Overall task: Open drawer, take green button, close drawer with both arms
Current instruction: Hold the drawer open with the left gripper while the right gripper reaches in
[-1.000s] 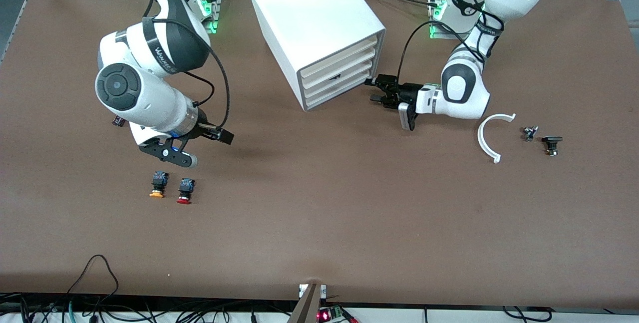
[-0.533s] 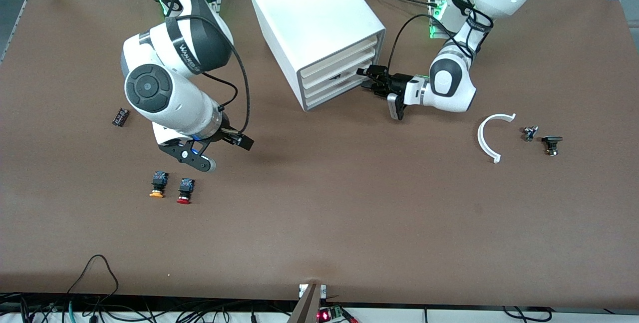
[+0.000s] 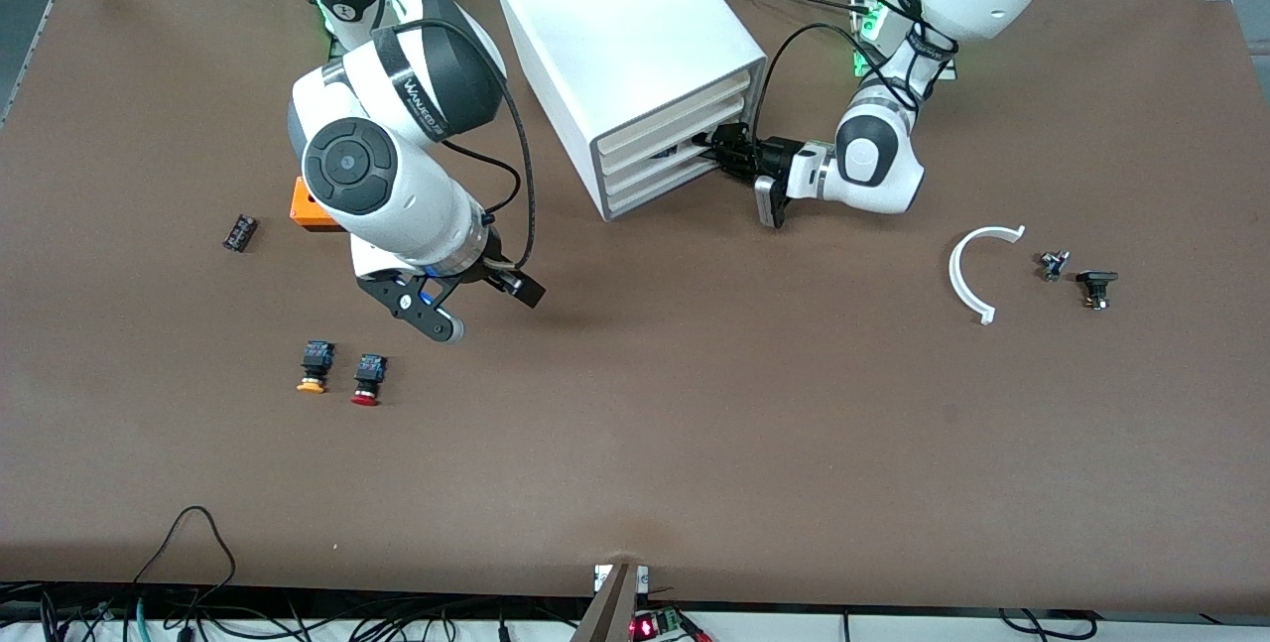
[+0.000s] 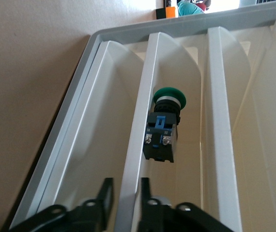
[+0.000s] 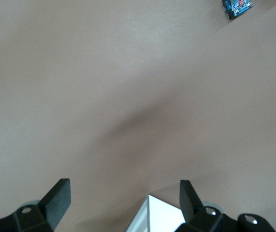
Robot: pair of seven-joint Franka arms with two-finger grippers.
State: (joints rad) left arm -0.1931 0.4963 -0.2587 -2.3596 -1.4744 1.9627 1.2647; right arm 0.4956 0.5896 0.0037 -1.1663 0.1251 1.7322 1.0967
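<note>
The white cabinet (image 3: 615, 17) stands near the robots' bases with its stacked drawers shut. My left gripper (image 3: 710, 141) is pressed against the cabinet's front at the drawer (image 3: 663, 154), second from the bottom. In the left wrist view its fingers (image 4: 105, 193) sit close on either side of that drawer's thin white lip (image 4: 138, 125), closing on it. The green-capped button (image 4: 164, 130) shows just past the lip, lying inside the drawer; the front view shows its dark body. My right gripper (image 3: 483, 308) hangs open over bare table, nothing between its fingers (image 5: 60, 195).
An orange-capped button (image 3: 314, 367) and a red-capped one (image 3: 368, 379) lie near the right gripper. An orange block (image 3: 310, 208) and a small black part (image 3: 239, 231) lie toward the right arm's end. A white curved piece (image 3: 967, 275) and two small parts (image 3: 1054, 264) (image 3: 1096, 287) lie toward the left arm's end.
My left gripper has moved in to the cabinet front and its fingers have narrowed onto the drawer's lip. The right arm has swung toward the table's middle, uncovering the orange block.
</note>
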